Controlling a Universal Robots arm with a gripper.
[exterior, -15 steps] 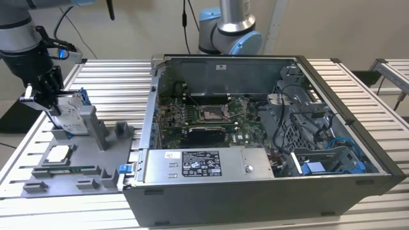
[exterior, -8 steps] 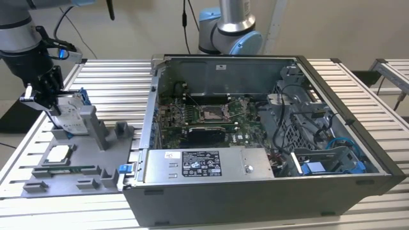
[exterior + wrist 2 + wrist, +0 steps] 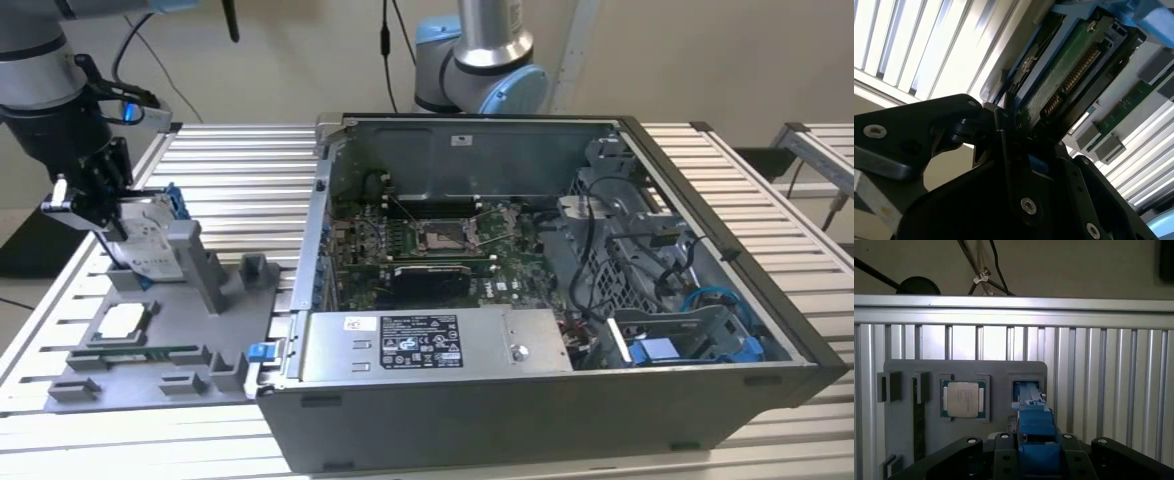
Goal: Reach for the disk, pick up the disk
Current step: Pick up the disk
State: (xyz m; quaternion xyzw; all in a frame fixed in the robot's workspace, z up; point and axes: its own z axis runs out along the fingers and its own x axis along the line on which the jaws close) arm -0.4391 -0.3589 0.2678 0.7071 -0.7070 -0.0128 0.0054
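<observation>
Gripper [image 3: 107,222] pinching the disk [image 3: 151,243] by its blue frame
Disk stands upright on the grey fixture tray [image 3: 174,372] — just beside the open computer case [image 3: 534,410], on the exterior view's left.

Exterior view: mounted off the arm, high up, tilted down across the slatted table [image 3: 747,190]. The open computer case [image 3: 561,300] takes centre and right of frame, the grey fixture [image 3: 167,345] sits lower left, and the gripper [image 3: 118,225] is at mid left (medium distance, whole bench visible).

First wrist view: looks past the gripper body onto the fixture and CPU chip [image 3: 963,399], fairly near.

Second wrist view: very close, grazing along the green board side of the disk [image 3: 1064,85].

All 3 views share the disk and table slats. 2 of them (exterior view, first wrist view) share the CPU chip.
</observation>
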